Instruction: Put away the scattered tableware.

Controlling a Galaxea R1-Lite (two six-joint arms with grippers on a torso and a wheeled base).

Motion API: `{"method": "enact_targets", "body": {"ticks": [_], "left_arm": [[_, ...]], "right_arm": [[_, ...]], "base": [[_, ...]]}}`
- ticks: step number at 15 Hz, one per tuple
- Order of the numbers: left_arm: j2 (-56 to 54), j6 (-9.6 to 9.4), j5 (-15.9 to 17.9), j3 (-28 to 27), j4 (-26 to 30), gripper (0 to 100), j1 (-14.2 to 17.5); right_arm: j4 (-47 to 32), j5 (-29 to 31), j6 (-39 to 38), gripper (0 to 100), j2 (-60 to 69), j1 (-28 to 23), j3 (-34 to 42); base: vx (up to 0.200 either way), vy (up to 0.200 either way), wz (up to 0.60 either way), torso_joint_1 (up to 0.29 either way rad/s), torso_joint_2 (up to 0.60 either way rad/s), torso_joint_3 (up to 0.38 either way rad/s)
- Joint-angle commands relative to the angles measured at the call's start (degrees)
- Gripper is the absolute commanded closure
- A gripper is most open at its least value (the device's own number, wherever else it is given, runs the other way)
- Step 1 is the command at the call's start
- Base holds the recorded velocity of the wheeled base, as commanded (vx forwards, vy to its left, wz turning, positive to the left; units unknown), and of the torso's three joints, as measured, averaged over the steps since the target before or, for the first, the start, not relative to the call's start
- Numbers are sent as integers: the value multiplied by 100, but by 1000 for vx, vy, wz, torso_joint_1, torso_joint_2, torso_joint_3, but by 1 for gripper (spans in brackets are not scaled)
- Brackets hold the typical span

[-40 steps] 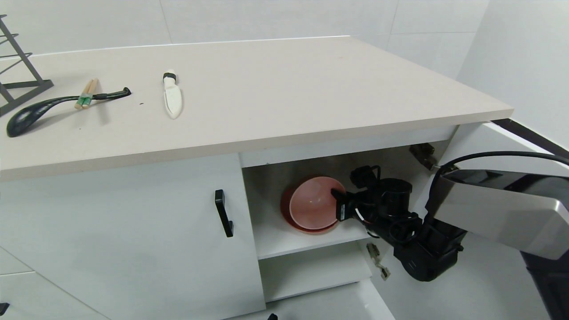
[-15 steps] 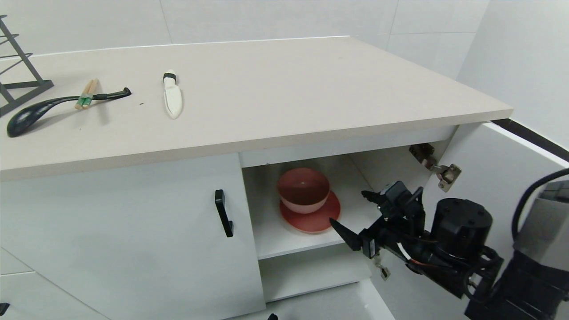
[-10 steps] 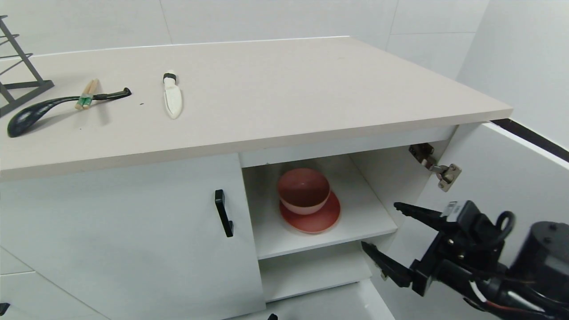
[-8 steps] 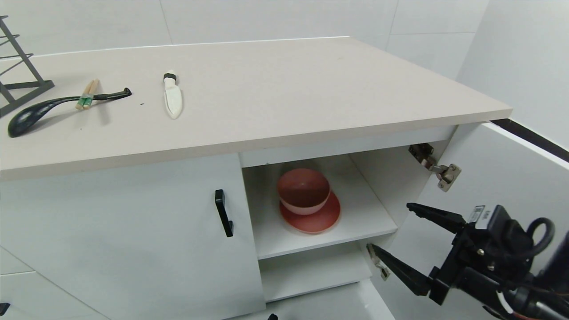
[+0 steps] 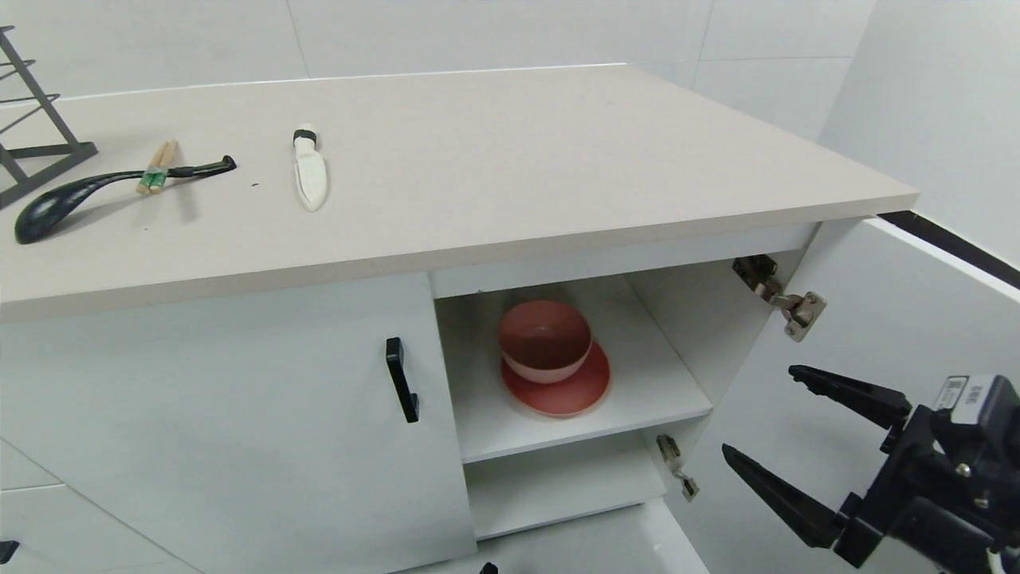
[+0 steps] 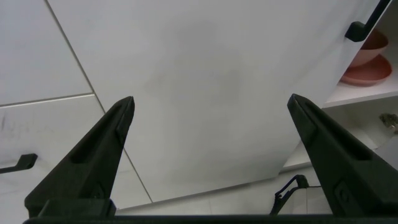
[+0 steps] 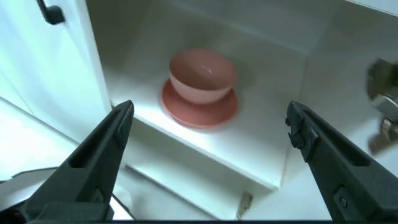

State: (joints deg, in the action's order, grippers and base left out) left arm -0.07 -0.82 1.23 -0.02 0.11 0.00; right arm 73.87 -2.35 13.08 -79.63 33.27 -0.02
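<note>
A pink bowl (image 5: 545,339) stands upright on a red plate (image 5: 575,391) on the upper shelf of the open cabinet; the right wrist view shows the same bowl (image 7: 203,74) and plate (image 7: 200,112). My right gripper (image 5: 759,410) hangs open and empty outside the cabinet, to the lower right of the shelf, pointing at it. My left gripper (image 6: 210,101) is open and empty in front of the closed white door. On the counter lie a black spoon (image 5: 80,194), a pair of chopsticks (image 5: 155,169) and a white sheathed knife (image 5: 309,171).
The right cabinet door (image 5: 884,319) stands wide open beside my right gripper, its hinges (image 5: 785,303) exposed. The left door is closed, with a black handle (image 5: 401,380). A dark wire rack (image 5: 36,143) sits at the counter's far left. A lower shelf (image 5: 558,482) lies under the plate.
My right gripper let go of the pink bowl, which now rests upright on the red plate. The gripper then drew back out of the cabinet, up and to the right, fingers wide.
</note>
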Motion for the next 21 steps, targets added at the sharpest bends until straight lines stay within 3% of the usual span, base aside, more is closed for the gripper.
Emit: {"method": "enact_targets", "body": {"ticks": [1, 2, 6, 9, 13, 21], "left_arm": [[7, 3, 0, 2, -2, 0, 0], [7, 3, 9, -6, -2, 0, 0], [7, 3, 9, 2, 7, 0, 0], [7, 3, 9, 2, 7, 0, 0], [7, 3, 18, 2, 7, 0, 0], [7, 20, 18, 2, 7, 0, 0]], "right_arm": [[-180, 59, -7, 0, 475, -136, 2], [-910, 86, -16, 0, 958, -611, 2], [-2782, 86, -192, 0, 2566, -1235, 2], [-5261, 86, -482, 0, 5115, -1947, 2], [-7185, -134, -482, 0, 7515, -2536, -42], [-7361, -72, -1264, 0, 7462, -2545, -15]], "base": [[-200, 0, 0, 7, 2, -7], [-200, 0, 0, 2, -2, 7], [-200, 0, 0, 0, 0, -1], [-200, 0, 0, 2, 2, 2], [-200, 0, 0, 2, 1, 4], [-25, 0, 0, 0, 0, 0]]}}
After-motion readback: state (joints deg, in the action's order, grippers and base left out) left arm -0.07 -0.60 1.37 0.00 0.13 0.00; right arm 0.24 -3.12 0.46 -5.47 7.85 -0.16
